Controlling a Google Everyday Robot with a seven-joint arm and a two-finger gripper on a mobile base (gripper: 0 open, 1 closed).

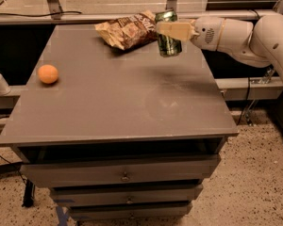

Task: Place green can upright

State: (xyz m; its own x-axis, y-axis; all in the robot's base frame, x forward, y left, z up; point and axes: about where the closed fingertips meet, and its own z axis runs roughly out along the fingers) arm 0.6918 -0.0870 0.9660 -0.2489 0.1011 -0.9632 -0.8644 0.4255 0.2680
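the green can (169, 46) is held over the back right part of the table (132, 102), close to upright with its silver top uppermost, just beside the chip bag (126, 29) lying toward the rear edge. the gripper (168, 30) extends from the right at the end of the pale arm (236, 32). its jaws are clamped across the can's upper half, the nearer one lying flat over its front. a side grip like this leaves the base free to meet the surface. the can looks to hang a little above the table rather than rest on it, though the gap is hard to judge. an orange (47, 73) sits well apart near the left edge, out of the way. the step in hand seems to be lowering the can squarely, clear of the bag, so it does not tip on release.
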